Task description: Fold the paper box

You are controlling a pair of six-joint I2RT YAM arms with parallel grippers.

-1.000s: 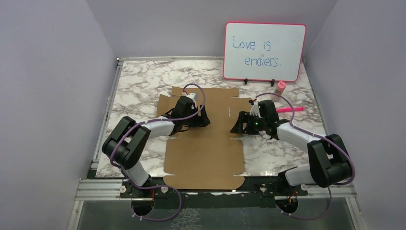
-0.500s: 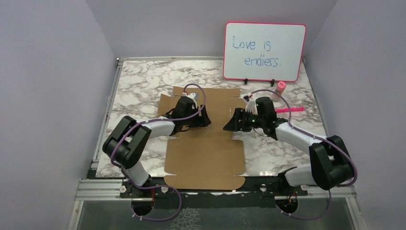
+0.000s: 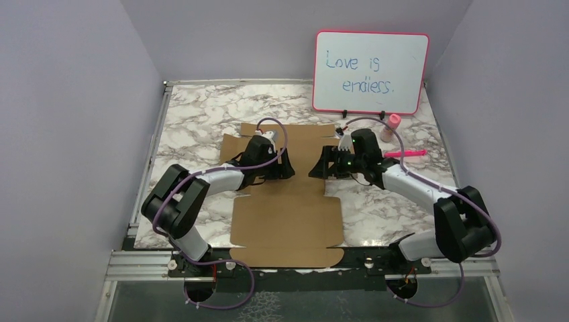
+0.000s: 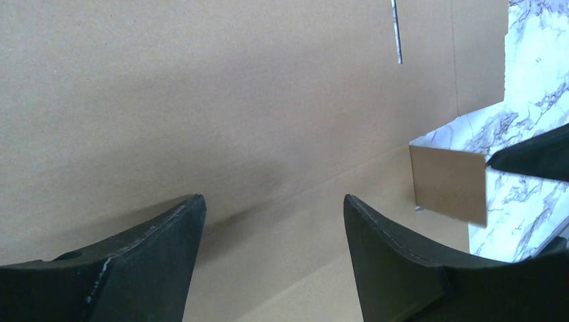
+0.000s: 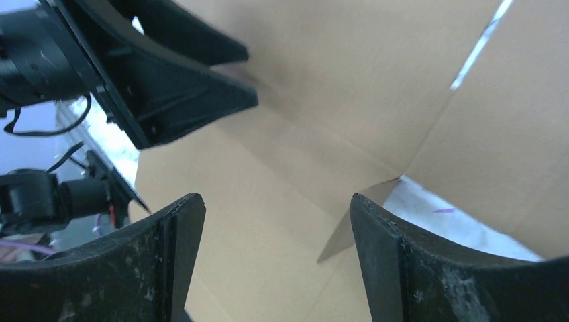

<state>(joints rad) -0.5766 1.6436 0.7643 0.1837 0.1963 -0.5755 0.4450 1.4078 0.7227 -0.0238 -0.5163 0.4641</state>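
Moved since a second ago: right gripper (image 3: 317,170), now further in over the right edge of the paper box (image 3: 288,221); left gripper (image 3: 287,169) much where it was.

Top view: paper box, brown corrugated sheet, lying flat and unfolded on the marble table (image 3: 194,121); long axis from the near edge toward the far wall; rounded flap at the near end by the arm bases, notched flaps at the far end; both grippers low over the far half of the sheet, facing each other across its middle, left one from the left, right one from the right; whiteboard (image 3: 370,72), pink frame, standing at the far right, blue handwriting "Love is endless."; pink marker (image 3: 406,153) and pink-capped bottle (image 3: 393,124) right of the box.

Left wrist view: left gripper (image 4: 272,201), fingers spread, nothing between them, just above the cardboard (image 4: 201,87); contact cannot be told; small side flap (image 4: 448,184) tilted up off the marble (image 4: 530,80); slit in the sheet at top.

Right wrist view: right gripper (image 5: 275,201), fingers spread and empty, over the sheet (image 5: 322,80) at a notch; left gripper (image 5: 245,75) opposite.
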